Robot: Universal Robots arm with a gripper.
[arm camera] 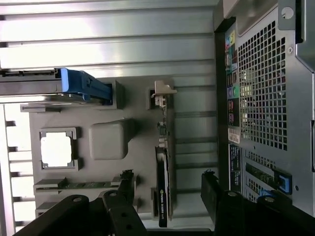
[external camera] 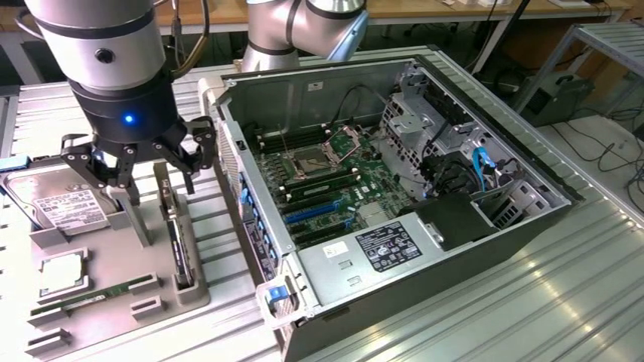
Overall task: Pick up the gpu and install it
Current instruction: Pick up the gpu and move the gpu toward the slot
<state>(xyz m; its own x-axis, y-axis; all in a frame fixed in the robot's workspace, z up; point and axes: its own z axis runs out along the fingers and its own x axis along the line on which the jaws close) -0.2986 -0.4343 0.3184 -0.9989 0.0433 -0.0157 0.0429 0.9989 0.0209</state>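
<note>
Grey tray [external camera: 111,260] holding gpu [external camera: 179,253] on edge, hard drive [external camera: 62,204], gripper [external camera: 151,179] spread above.

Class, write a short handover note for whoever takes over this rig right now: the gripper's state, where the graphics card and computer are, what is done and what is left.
Gripper: open and holding nothing. It hangs over the grey tray with a finger on each side of the graphics card, apparently not touching it.
Graphics card: stands on edge in its slot, on the side of the tray nearest the computer case.
Computer case: lies open, and the blue slots on its board are bare.
Done: gripper lined up over the card.
Left: card not yet gripped, lifted or installed.
</note>
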